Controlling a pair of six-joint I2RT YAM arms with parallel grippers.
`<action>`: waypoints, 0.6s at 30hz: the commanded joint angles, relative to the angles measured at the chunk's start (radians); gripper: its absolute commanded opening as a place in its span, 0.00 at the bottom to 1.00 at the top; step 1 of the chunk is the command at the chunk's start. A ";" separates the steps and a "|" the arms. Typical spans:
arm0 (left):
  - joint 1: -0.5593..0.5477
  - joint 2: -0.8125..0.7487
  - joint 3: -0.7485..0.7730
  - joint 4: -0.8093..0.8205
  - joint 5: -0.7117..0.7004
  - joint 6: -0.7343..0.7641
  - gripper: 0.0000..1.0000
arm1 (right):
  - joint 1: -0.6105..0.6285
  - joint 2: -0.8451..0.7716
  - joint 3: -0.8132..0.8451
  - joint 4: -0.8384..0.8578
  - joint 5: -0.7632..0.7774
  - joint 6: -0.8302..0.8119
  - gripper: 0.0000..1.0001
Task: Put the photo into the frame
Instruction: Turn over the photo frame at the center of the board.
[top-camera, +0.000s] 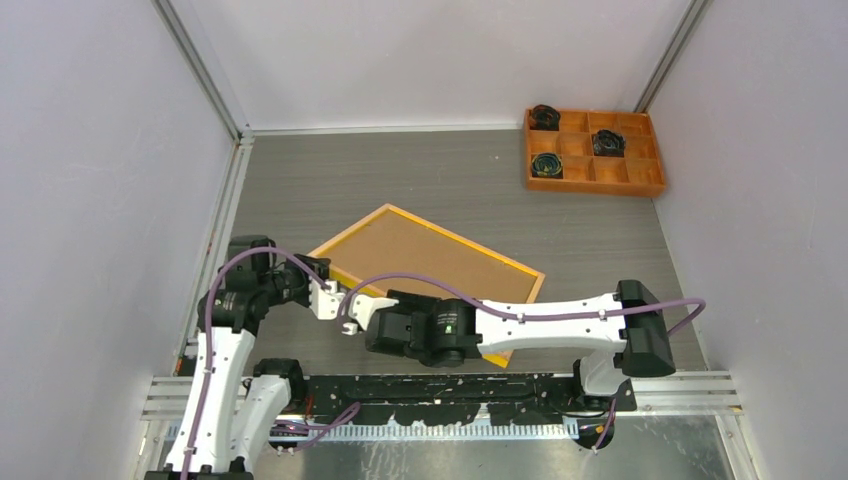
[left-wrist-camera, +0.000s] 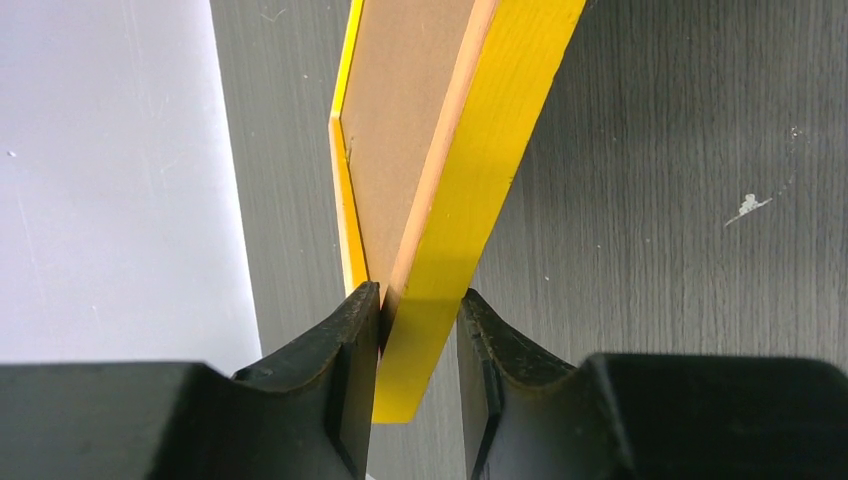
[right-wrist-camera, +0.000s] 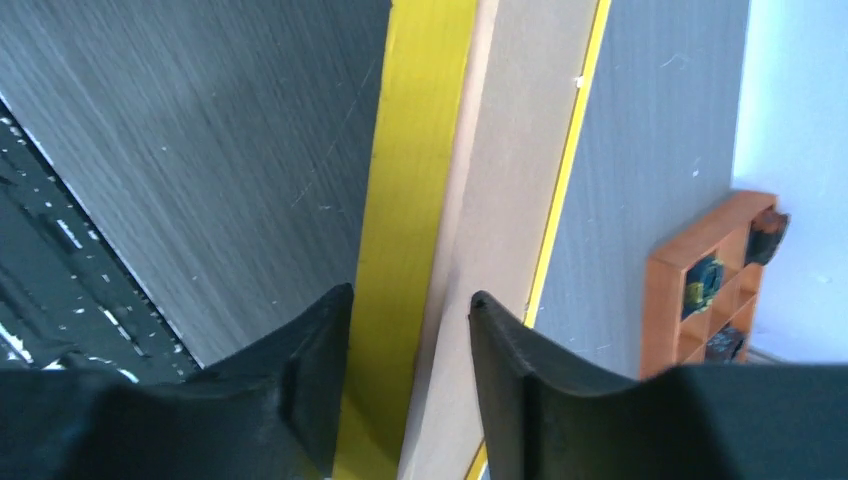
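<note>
The frame (top-camera: 464, 240) is held in the air back side up at an angle near the table's front, its thin yellow border around a brown backing board (top-camera: 420, 255). My left gripper (top-camera: 338, 298) is shut on the frame's left corner; in the left wrist view the jaws (left-wrist-camera: 420, 320) pinch the yellow edge (left-wrist-camera: 470, 150). My right gripper (top-camera: 385, 312) is closing on the frame's near edge; in the right wrist view the jaws (right-wrist-camera: 410, 310) stand on either side of the yellow rim (right-wrist-camera: 410, 150). The photo is not in view.
An orange compartment tray (top-camera: 600, 187) with several dark items stands at the back right, and also shows in the right wrist view (right-wrist-camera: 700, 290). White walls enclose the table on the left, back and right. A black rail runs along the front edge.
</note>
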 joint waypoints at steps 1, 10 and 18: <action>0.001 0.002 0.059 0.038 0.025 -0.086 0.32 | 0.006 -0.044 0.037 0.062 0.139 -0.011 0.44; 0.001 0.031 0.150 0.315 -0.007 -0.677 1.00 | -0.020 -0.101 0.101 0.086 0.108 0.008 0.37; 0.015 0.223 0.432 0.275 -0.179 -1.186 1.00 | -0.288 -0.029 0.409 -0.019 -0.351 0.225 0.29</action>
